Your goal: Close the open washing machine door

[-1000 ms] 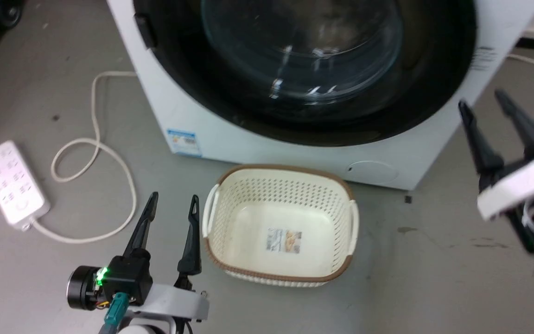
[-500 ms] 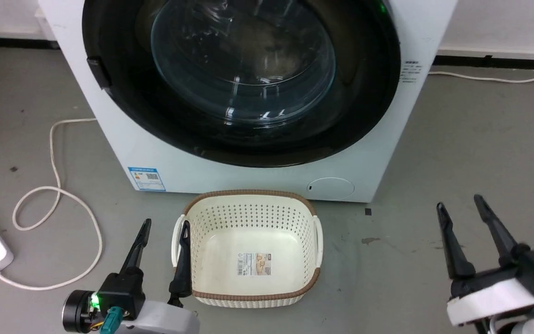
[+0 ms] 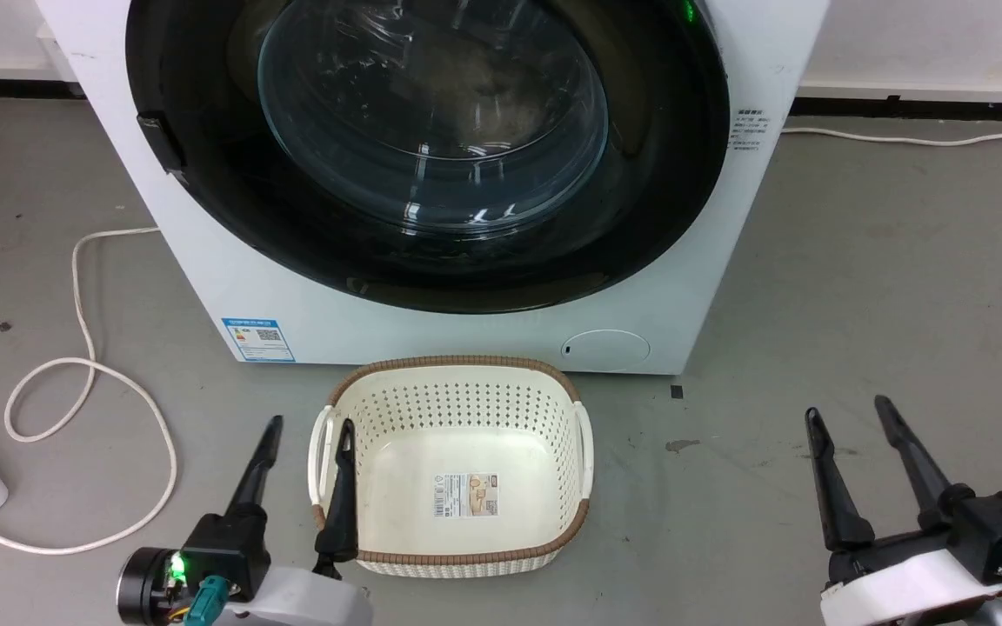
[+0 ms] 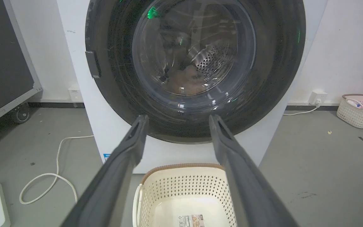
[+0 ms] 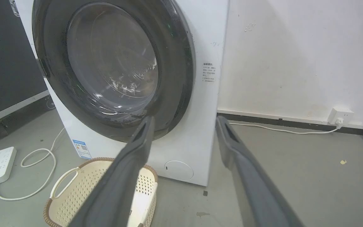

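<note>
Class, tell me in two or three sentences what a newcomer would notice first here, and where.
The big round black washing machine door with its glass bowl dominates the top of the head view, on the white washing machine. Below, an empty cream basket sits on the grey floor, between the open left gripper and right gripper.

washing machine [image 3: 484, 330]: white, blue label | washing machine door [image 3: 640, 235]: black rim, clear glass | basket [image 3: 457, 409]: cream, perforated, brown rim | floor [image 3: 884, 287]: grey | cable [image 3: 83, 382]: off-white
</note>
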Available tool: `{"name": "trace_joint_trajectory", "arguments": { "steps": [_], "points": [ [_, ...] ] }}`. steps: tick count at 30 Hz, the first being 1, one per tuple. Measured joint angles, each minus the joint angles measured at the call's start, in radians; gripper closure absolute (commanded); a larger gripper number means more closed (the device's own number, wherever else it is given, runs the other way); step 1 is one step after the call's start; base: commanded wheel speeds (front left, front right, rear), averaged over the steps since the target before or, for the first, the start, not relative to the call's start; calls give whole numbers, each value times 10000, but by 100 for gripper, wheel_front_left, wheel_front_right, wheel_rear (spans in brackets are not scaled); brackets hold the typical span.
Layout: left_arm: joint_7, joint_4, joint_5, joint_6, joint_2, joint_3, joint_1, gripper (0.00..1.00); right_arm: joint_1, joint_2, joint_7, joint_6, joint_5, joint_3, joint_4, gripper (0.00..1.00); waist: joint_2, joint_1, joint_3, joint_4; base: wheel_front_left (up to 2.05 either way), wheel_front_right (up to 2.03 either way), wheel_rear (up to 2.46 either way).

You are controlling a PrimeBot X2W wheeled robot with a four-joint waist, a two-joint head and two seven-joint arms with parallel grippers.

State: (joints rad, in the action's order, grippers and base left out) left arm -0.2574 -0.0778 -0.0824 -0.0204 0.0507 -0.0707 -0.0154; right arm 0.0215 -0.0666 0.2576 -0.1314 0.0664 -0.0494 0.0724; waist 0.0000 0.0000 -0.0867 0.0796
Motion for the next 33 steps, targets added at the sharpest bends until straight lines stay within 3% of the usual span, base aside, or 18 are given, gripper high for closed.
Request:
{"name": "trace_joint_trajectory", "arguments": {
  "steps": [1, 33],
  "points": [
    [8, 0, 0, -2, -2, -6, 0, 100, 1, 2, -4, 0, 2, 4, 17, 100, 0, 0, 2, 3, 0, 0, 0],
    [554, 113, 119, 4, -6, 134, -1, 100, 2, 4, -545, 0, -61, 94, -92, 100, 0, 0, 200, -178, 0, 0, 0]
  ]
}}
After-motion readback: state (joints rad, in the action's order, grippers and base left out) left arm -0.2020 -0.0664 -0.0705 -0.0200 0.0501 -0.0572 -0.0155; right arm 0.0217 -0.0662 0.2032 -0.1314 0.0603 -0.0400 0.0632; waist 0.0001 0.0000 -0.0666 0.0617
